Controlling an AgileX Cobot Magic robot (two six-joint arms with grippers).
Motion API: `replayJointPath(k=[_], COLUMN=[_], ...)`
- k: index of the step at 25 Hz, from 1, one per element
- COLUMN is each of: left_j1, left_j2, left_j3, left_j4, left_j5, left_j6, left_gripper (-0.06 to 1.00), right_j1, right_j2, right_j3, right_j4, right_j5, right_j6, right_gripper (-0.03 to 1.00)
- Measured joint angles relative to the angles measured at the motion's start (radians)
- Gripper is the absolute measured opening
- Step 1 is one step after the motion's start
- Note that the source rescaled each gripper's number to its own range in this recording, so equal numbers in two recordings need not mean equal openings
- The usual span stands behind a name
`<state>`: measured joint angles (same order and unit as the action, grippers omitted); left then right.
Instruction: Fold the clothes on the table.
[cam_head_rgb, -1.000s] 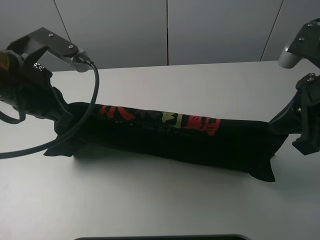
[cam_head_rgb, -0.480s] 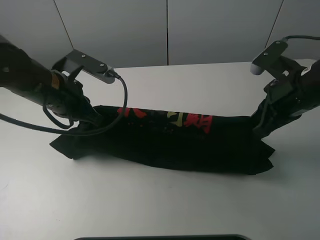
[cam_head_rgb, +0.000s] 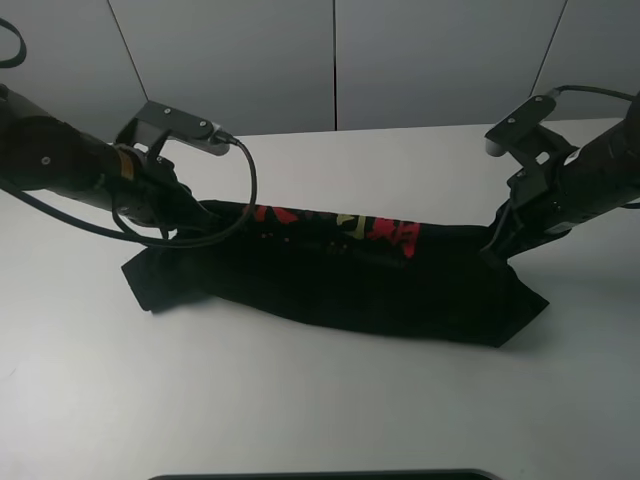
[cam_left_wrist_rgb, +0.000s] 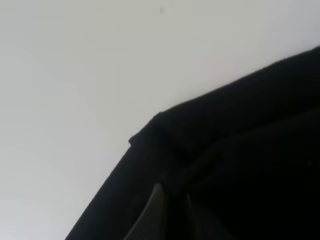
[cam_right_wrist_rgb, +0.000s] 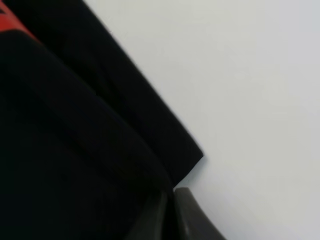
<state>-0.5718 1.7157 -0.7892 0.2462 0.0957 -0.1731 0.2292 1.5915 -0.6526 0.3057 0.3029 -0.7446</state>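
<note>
A black garment (cam_head_rgb: 340, 275) with a red and yellow print lies stretched across the white table (cam_head_rgb: 300, 400), folded lengthwise. My left gripper (cam_head_rgb: 185, 222) is shut on its left end and holds that end just above the table. My right gripper (cam_head_rgb: 497, 245) is shut on its right end. The left wrist view shows black cloth (cam_left_wrist_rgb: 240, 150) pinched between the fingertips (cam_left_wrist_rgb: 155, 210). The right wrist view shows black cloth (cam_right_wrist_rgb: 75, 150) with a bit of red print, pinched at the fingertips (cam_right_wrist_rgb: 180, 210).
A grey panelled wall (cam_head_rgb: 330, 60) stands behind the table's far edge. A dark strip (cam_head_rgb: 320, 475) lies along the near edge. A black cable (cam_head_rgb: 240, 190) loops from my left arm over the cloth.
Both grippers have moved inward and toward the far side, carrying the garment's ends. The garment now spans a shorter width and its print sits closer to the far fold.
</note>
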Motion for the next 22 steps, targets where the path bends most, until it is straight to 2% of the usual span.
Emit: replayJointPath(k=[2, 3, 5, 6, 7, 8, 9, 10, 11, 14, 17, 22], left_j1=[0.002, 0.002, 0.002, 0.002, 0.002, 0.002, 0.002, 0.002, 0.002, 0.002, 0.002, 0.002], left_j2=[0.002, 0.005, 0.004, 0.004, 0.005, 0.007, 0.007, 0.007, 0.007, 0.009, 0.011, 0.020], left_j3=[0.000, 0.000, 0.000, 0.000, 0.000, 0.000, 0.000, 0.000, 0.000, -0.005, -0.059, -0.220], left_j4=[0.000, 0.000, 0.002, 0.000, -0.009, -0.025, -0.038, -0.050, -0.058, -0.065, -0.070, -0.093], left_j5=[-0.038, -0.051, -0.068, -0.073, -0.080, -0.088, -0.096, -0.096, -0.104, -0.072, 0.095, 0.414], left_j6=[-0.002, -0.002, -0.002, -0.002, -0.004, -0.004, -0.006, -0.006, -0.006, -0.036, -0.072, -0.080], left_gripper=[0.06, 0.13, 0.36, 0.53, 0.73, 0.87, 0.94, 0.96, 0.96, 0.97, 0.98, 0.98], right_j1=[0.000, 0.000, 0.000, 0.000, 0.000, 0.000, 0.000, 0.000, 0.000, 0.000, 0.000, 0.000], right_j2=[0.002, 0.002, 0.002, 0.002, 0.002, 0.002, 0.002, 0.002, 0.002, 0.002, 0.002, 0.002], right_j3=[0.000, 0.000, 0.000, 0.000, 0.000, 0.000, 0.000, 0.000, 0.000, 0.000, -0.004, -0.075], right_j4=[0.000, 0.000, 0.000, 0.000, 0.000, 0.000, 0.000, 0.000, 0.000, 0.000, 0.000, 0.000], right_j5=[-0.026, -0.041, -0.053, -0.055, -0.060, -0.065, -0.075, -0.084, -0.086, -0.075, -0.032, 0.128], right_j6=[0.001, 0.004, 0.004, 0.004, 0.006, 0.023, 0.053, 0.082, 0.104, 0.171, 0.251, 0.375], right_gripper=[0.00, 0.03, 0.16, 0.29, 0.47, 0.68, 0.84, 0.93, 0.97, 1.00, 1.00, 1.00])
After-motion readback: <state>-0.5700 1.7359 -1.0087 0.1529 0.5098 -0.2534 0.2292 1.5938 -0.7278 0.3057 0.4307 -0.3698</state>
